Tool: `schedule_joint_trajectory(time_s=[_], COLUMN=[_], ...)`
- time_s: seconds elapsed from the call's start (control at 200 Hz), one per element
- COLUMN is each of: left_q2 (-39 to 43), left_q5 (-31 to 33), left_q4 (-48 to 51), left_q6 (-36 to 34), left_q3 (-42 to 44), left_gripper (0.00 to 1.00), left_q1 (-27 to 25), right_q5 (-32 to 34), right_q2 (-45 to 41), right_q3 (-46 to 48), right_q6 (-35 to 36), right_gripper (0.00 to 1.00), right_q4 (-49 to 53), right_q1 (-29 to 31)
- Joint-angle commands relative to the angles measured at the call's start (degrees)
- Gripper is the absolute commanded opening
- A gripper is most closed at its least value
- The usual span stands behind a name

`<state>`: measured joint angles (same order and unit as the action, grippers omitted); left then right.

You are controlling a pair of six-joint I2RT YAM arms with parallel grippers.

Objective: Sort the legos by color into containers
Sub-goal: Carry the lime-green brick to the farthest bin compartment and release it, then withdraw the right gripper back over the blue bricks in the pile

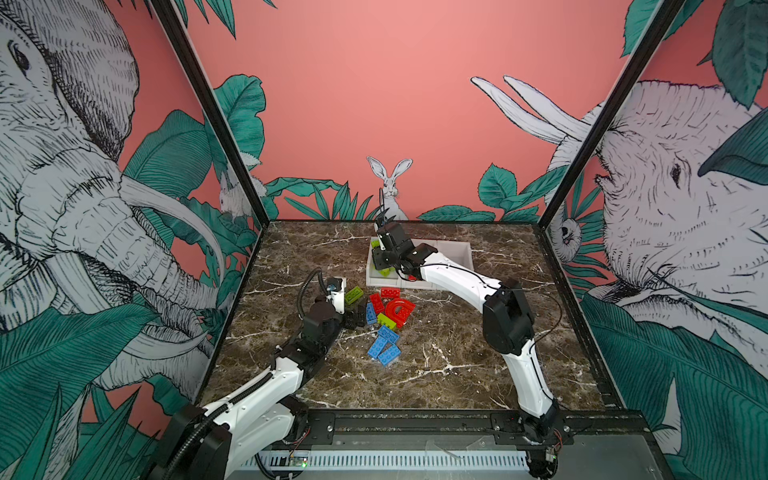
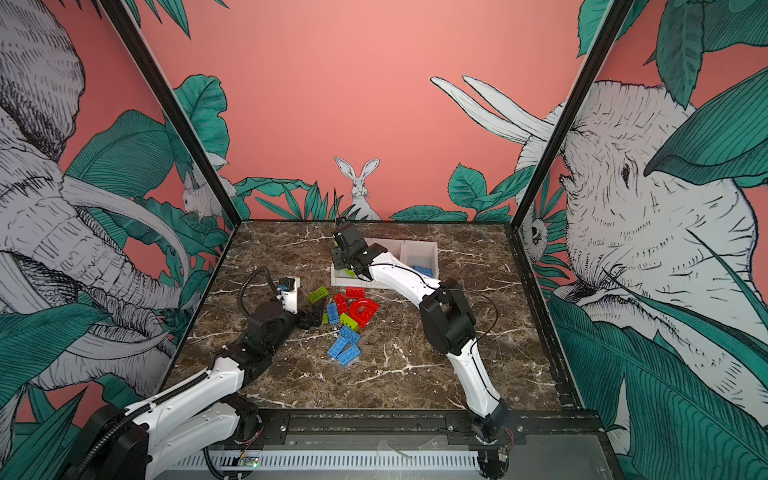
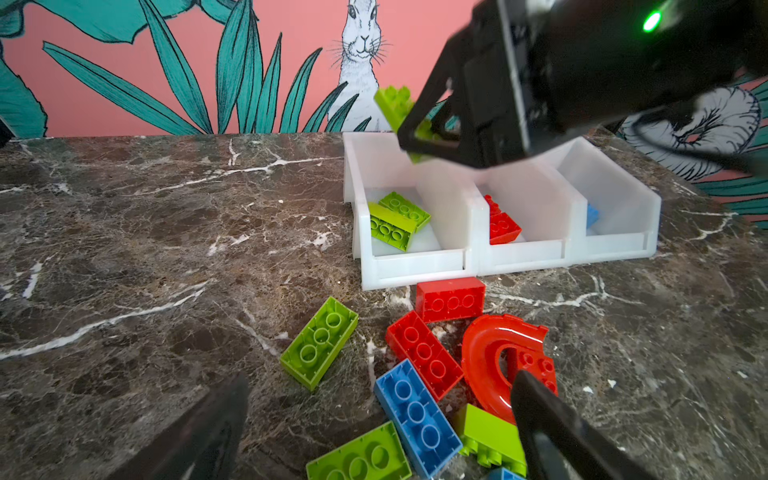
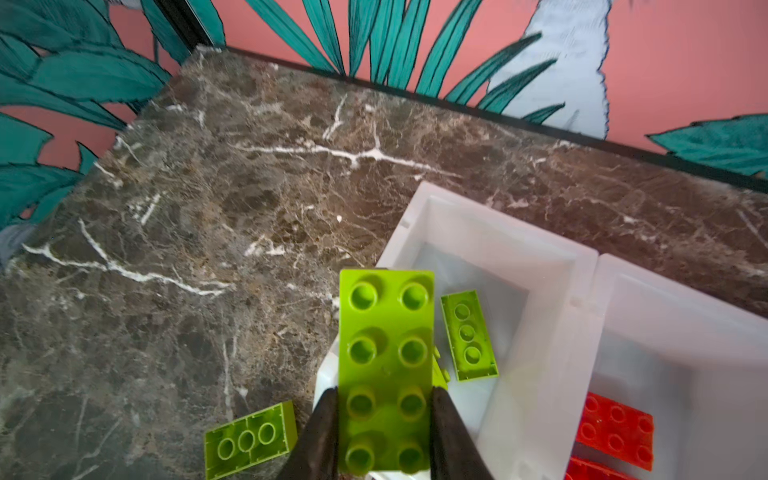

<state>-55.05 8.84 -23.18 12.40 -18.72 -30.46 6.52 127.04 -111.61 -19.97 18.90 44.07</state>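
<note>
My right gripper [image 4: 384, 395] is shut on a lime green lego [image 4: 386, 332], studs toward the camera, above the leftmost of three joined white containers [image 3: 415, 266]. That bin holds two green legos [image 3: 397, 220], the middle one red [image 3: 500, 224], the right one blue [image 3: 592, 214]. Loose legos lie in front of the bins: a red arch [image 1: 400, 309], red bricks [image 1: 377, 303], green bricks [image 1: 354, 296] and blue bricks [image 1: 384, 345]. My left gripper [image 3: 380, 378] is open low over this pile, with a blue brick [image 3: 417, 411] between its fingers, untouched.
The marble table [image 1: 436, 365] is boxed in by patterned walls and black frame posts [image 1: 582, 166]. My right arm [image 1: 457, 278] reaches across the front of the middle and right bins. A black rail [image 1: 415, 424] runs along the near edge.
</note>
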Motion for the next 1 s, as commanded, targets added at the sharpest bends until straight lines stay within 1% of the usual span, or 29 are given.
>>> schedule_joint_trajectory(time_s=[0.0,0.07,0.14,0.21,0.26,0.42,0.465,0.54,0.68,0.76,0.87,0.95,0.995], left_q2=[1.2,0.5,-0.3,-1.1,-1.3,-1.2,-1.1,-1.1,-0.5,0.0,0.7,0.7,0.6], left_q5=[1.6,1.2,0.5,0.0,0.1,0.2,0.2,0.1,-0.2,0.0,0.7,0.7,0.7], left_q4=[-0.2,-0.6,-0.7,-0.7,-0.7,-0.6,-0.6,-0.6,-0.2,-0.1,-0.2,-0.3,-0.5], left_q6=[-0.4,-0.3,-0.1,-0.1,-0.1,-0.2,-0.1,-0.1,-0.1,-0.2,-0.2,-0.2,-0.1], left_q3=[-0.8,-0.9,-1.1,-1.5,-1.6,-1.6,-1.5,-1.6,-1.5,-1.4,-1.1,-1.0,-1.0], left_gripper=[0.99,0.99,0.99,0.99,0.99,0.99,0.99,0.99,0.99,0.99,0.99,0.99,0.99], left_q1=[-0.1,-0.1,-0.1,-0.1,-0.1,-0.1,-0.1,-0.1,-0.1,-0.1,-0.1,-0.1,-0.1], right_q5=[-1.3,-2.7,-2.6,-2.3,-2.3,-2.6,-2.9,-3.8,-6.4,-4.2,-3.4,-3.6,-1.8], right_q2=[0.1,-0.3,-0.6,-0.6,-0.6,-1.1,-1.7,-3.2,-10.8,-16.6,-24.7,-30.2,-33.1], right_q3=[0.2,2.2,3.4,3.7,3.9,4.6,5.1,7.0,13.7,17.8,23.4,27.7,30.6], right_q6=[-0.2,-1.3,-1.9,-2.2,-2.7,-3.2,-3.0,-2.6,-1.6,-2.1,-2.8,-1.2,-0.3], right_gripper=[0.27,0.28,0.29,0.32,0.39,0.63,0.67,0.71,0.75,0.77,0.78,0.79,0.80], right_q4=[-1.3,-3.3,-4.6,-4.6,-4.7,-5.2,-5.2,-5.8,-7.3,-5.8,-2.6,0.7,2.8], right_q1=[-0.6,-1.0,-1.2,-1.6,-1.7,-1.8,-1.8,-1.7,-1.2,-0.9,-0.3,1.3,2.9])
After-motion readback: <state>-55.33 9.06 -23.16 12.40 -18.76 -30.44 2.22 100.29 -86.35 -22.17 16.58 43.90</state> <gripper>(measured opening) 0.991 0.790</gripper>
